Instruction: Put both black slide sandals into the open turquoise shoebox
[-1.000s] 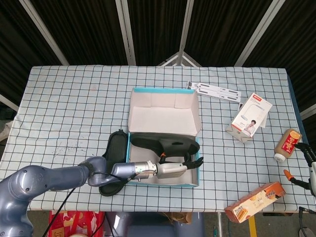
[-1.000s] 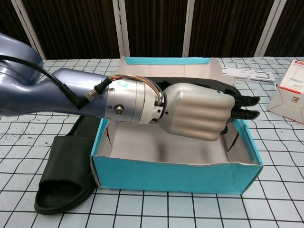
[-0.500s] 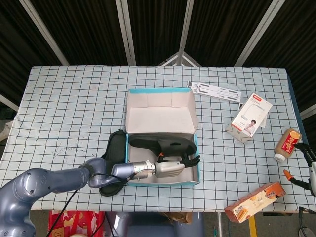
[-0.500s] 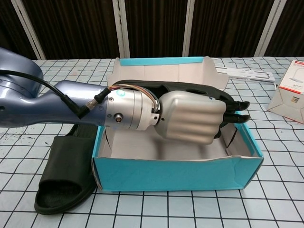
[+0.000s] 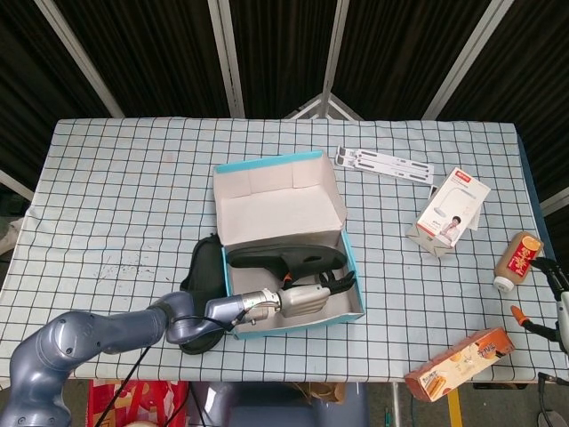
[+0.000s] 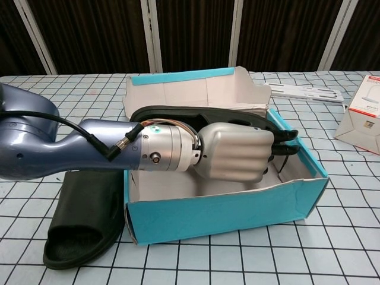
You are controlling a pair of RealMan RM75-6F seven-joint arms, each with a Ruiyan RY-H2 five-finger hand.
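The turquoise shoebox (image 6: 225, 222) has swung counterclockwise around the left robot hand (image 6: 234, 151), which is still grasping one black sandal (image 5: 289, 258) inside it; the other sandal (image 6: 83, 222) lies left on the counter (image 5: 116, 196).

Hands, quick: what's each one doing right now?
Left hand: inside the turquoise shoebox, gripping a black sandal.
Right hand: only a sliver at the head view's edge; cannot be told.
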